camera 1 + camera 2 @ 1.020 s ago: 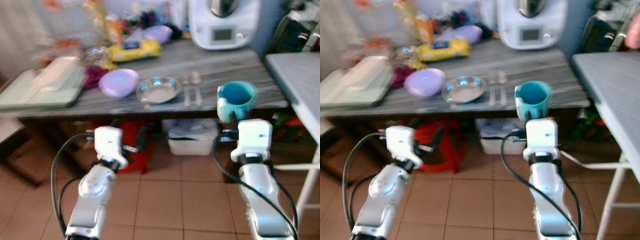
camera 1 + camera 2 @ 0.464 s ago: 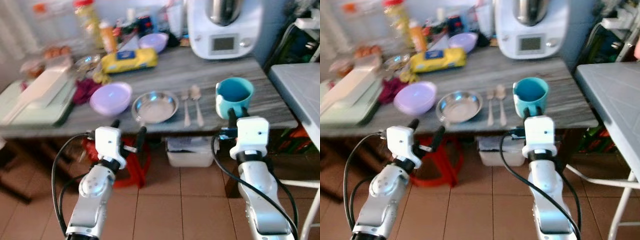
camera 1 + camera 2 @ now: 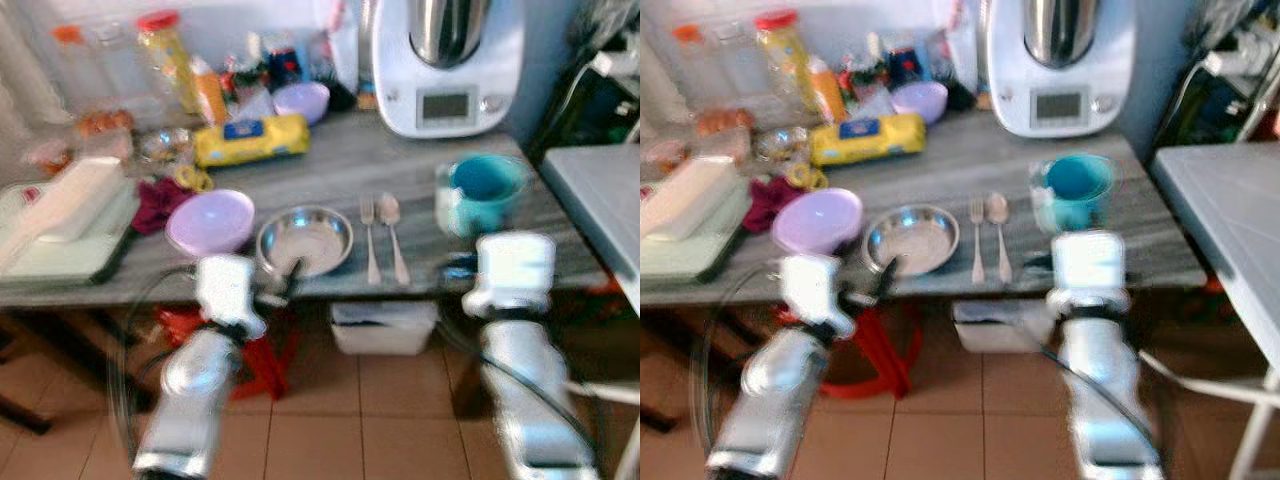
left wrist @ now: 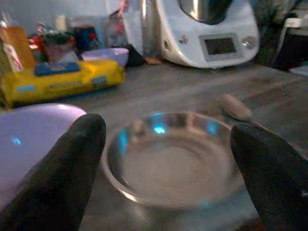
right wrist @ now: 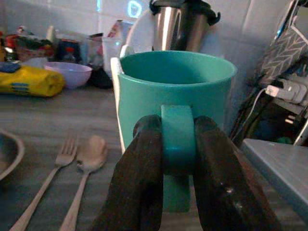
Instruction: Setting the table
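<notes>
Right gripper (image 5: 175, 144): clenched on the handle of the teal mug (image 3: 478, 192). In the right wrist view both black fingers pinch the handle from either side, with the mug body directly ahead of them, upright, mouth up. In the left eye view the mug stands at centre right, over the grey counter (image 3: 330, 160) near its front edge. Its base is lifted off the counter.

Left gripper (image 4: 166, 159): released, fingers spread wide. The steel bowl (image 3: 304, 240) sits dead ahead between them in the left wrist view, at counter height. In the left eye view the bowl is at centre frame, at the counter's front edge, just above the left wrist housing.

Adjacent items: lilac bowl (image 3: 211, 221) just left of the steel bowl; fork (image 3: 367, 238) and spoon (image 3: 392, 232) side by side between steel bowl and mug, long axes running front to back.

Assessment: the deciding relation is bowl to left gripper. The bowl lies straight along the gripper's line of reach, and the left arm is plainly the nearer one. The rim is wide, so a grasp would likely need one finger inside and one outside the near rim.
</notes>
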{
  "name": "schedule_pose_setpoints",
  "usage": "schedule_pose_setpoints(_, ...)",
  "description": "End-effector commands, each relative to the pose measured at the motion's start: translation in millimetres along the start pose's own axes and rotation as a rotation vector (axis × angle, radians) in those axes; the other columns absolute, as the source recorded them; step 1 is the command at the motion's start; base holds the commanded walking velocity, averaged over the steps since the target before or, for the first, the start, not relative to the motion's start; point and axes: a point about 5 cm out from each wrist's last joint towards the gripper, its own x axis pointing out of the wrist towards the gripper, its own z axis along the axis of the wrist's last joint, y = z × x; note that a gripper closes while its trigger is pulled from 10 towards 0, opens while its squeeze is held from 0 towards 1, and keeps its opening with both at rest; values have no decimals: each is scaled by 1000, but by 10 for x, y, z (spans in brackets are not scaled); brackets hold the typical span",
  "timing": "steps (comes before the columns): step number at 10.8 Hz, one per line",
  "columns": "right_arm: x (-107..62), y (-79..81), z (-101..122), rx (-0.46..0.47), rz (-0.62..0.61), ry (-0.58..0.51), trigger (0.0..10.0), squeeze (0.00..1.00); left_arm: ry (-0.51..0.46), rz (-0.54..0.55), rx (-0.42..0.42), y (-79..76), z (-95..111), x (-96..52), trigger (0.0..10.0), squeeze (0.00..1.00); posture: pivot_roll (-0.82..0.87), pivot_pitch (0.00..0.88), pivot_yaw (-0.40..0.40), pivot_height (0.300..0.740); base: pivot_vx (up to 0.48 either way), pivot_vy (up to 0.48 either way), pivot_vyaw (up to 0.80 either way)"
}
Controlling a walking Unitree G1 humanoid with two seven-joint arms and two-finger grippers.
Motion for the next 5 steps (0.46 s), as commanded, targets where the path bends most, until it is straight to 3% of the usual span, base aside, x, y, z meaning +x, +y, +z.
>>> schedule_pose_setpoints(1, 26, -64, 63, -13, -17, -33, 10000, 0, -16, -20, 4, -42, 35, 17, 10000, 0, -197, 68, 106, 740, 322, 0, 0)
schedule_pose_setpoints(5, 24, -44, 75, -18, -3, -39, 10000, 0, -12, -9, 14, -14, 36, -19, 10000, 0, -188, 75, 99, 740, 313, 0, 0)
